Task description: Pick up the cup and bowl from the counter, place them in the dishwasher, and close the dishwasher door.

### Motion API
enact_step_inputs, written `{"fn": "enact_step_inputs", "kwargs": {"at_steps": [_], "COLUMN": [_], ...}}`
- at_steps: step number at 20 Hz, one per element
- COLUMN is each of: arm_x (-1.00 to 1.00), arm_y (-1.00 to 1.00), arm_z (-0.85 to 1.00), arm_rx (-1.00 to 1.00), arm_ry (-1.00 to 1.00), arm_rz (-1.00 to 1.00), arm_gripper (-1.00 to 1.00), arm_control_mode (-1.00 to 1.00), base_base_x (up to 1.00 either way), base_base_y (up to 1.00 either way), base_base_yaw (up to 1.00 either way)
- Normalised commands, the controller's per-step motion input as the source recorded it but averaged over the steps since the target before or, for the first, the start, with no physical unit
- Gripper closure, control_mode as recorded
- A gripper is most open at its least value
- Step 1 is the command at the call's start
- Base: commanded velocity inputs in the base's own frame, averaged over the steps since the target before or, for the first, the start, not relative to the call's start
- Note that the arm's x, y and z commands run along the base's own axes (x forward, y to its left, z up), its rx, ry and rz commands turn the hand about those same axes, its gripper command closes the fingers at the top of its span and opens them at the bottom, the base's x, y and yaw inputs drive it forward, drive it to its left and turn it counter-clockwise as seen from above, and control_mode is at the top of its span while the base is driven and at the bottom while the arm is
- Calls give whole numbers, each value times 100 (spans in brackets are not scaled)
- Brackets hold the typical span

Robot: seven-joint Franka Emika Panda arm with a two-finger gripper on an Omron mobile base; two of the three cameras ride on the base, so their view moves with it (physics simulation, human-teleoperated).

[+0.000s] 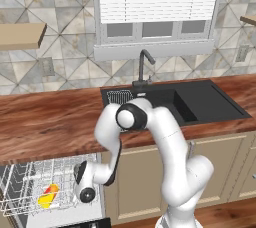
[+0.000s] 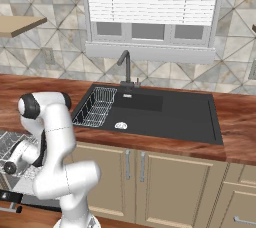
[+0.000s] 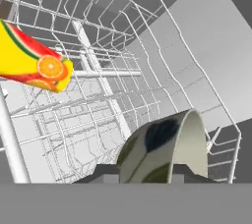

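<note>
Gripper (image 3: 147, 174) clamped on the bowl (image 3: 167, 144), rim pinched between the finger tips, bowl tipped on edge just above the dishwasher (image 3: 123, 80) rack. Low beside that rack in left base view too, hand (image 1: 85, 184) at its right edge. Cup (image 3: 32, 61) already lying on its side in the rack, off to the far side from the bowl, not touching it; yellow with fruit print, seen also at (image 1: 48, 195). Rack pulled out under the counter (image 1: 50, 122), next to the beige cabinets (image 1: 145, 182). Sink (image 1: 200, 99) and faucet (image 1: 145, 67) well apart from the rack, further along the counter. Dishwasher door not made out clearly; dark edge below the rack probably part of it.

Judgement: bowl placing underway, cup done, door closing left. Bowl likely light, rigid, smooth-glazed, so slippery in a rim pinch and prone to swivel between the pads; probably chips if dropped on wires. Rim grip fine for lowering between tines, best released once resting on the rack. Cup likely light and rolls easily on its side; best avoided when retracting.
</note>
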Motion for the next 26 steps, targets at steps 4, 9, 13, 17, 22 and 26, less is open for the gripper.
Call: {"fn": "enact_step_inputs", "kwargs": {"at_steps": [4, 9, 13, 17, 22, 26], "arm_x": [-32, -27, -4, 0, -1, -3], "arm_y": [3, 4, 28, 50, 40, 33], "arm_z": [1, 11, 21, 32, 30, 44], "arm_rx": [-1, -2, -6, -18, -22, -24], "arm_ry": [0, 0, 0, 0, 0, 0], "arm_rz": [0, 0, 0, 0, -3, -3], "arm_gripper": [-100, -100, -100, -100, -100, -100], "arm_control_mode": [-100, -100, -100, -100, -100, -100], "base_base_x": [0, 0, 0, 0, 0, 0], "base_base_y": [0, 0, 0, 0, 0, 0], "base_base_yaw": [0, 0, 0, 0, 0, 0]}}
